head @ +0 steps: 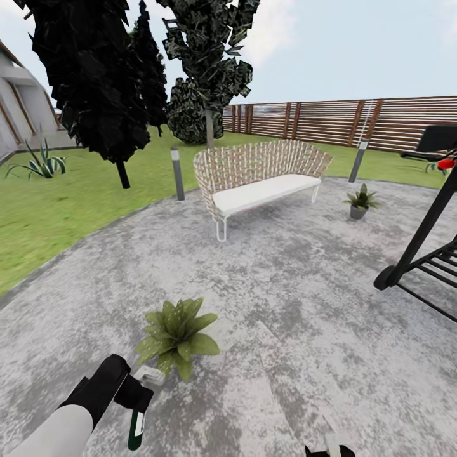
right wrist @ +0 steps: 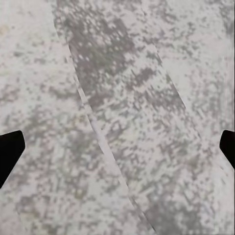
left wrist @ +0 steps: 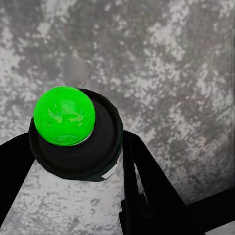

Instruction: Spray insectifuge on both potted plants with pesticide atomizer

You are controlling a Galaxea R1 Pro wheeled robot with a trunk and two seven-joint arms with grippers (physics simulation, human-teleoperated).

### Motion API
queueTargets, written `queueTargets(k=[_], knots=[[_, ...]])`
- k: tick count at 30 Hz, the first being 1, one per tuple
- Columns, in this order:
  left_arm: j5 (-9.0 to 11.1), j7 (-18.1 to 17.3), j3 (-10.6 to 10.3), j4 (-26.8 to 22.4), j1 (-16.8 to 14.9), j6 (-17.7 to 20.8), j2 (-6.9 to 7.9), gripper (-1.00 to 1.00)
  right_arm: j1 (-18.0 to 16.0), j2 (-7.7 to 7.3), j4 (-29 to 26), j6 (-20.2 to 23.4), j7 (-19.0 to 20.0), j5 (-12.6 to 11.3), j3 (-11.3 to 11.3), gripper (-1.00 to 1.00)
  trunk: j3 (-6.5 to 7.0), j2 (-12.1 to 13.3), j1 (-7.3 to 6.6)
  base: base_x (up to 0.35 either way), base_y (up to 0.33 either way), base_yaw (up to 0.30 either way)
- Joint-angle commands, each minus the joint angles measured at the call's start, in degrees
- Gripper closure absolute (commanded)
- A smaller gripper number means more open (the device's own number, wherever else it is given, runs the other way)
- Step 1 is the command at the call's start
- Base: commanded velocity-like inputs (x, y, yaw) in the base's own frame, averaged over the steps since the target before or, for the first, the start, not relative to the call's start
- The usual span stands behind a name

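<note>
My left gripper [head: 135, 398] is shut on the pesticide atomizer [head: 136, 429], a slim dark bottle with a white part, held low at the patio's near left. In the left wrist view the atomizer [left wrist: 73, 132] shows a round bright green end on a black body, between the gripper's [left wrist: 78, 149] black fingers [left wrist: 147, 181]. The broad-leaved potted plant [head: 176, 335] stands just beyond and right of that gripper. The smaller, spikier potted plant [head: 360, 202] sits far right by the bench. My right gripper [right wrist: 117, 149] hangs open over bare paving, also seen at the bottom edge [head: 330, 449].
A wicker bench [head: 260, 174] with a white cushion stands at the patio's far side. The black grill [head: 425, 235] with its red knob [head: 446, 163] is at the right. Two short lamp posts [head: 177, 172], lawn, dark trees and a wooden fence [head: 355, 120] ring the patio.
</note>
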Motion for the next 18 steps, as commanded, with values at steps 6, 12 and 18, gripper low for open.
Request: queueTargets(k=[6, 12, 18], knots=[[-0.59, -0.55, 0.34, -0.11, -0.02, 0.26, -0.12, 1.0, -0.02, 0.03, 0.02, -0.15, -0.26, -0.33, 0.48, -1.0, -0.05, -0.02, 0.01, 0.184, -0.22, 0.208], [-0.59, -0.55, 0.28, -0.12, -0.02, 0.35, -0.05, 1.0, -0.03, 0.03, 0.04, -0.16, -0.26, -0.33, 0.48, -1.0, -0.05, -0.02, 0.01, 0.024, -0.266, 0.275], [-0.55, -0.55, 0.25, -0.12, -0.02, 0.36, -0.05, 1.0, -0.01, 0.03, 0.0, -0.18, -0.26, -0.33, 0.48, -1.0, -0.05, -0.02, 0.01, -0.102, -0.258, 0.277]])
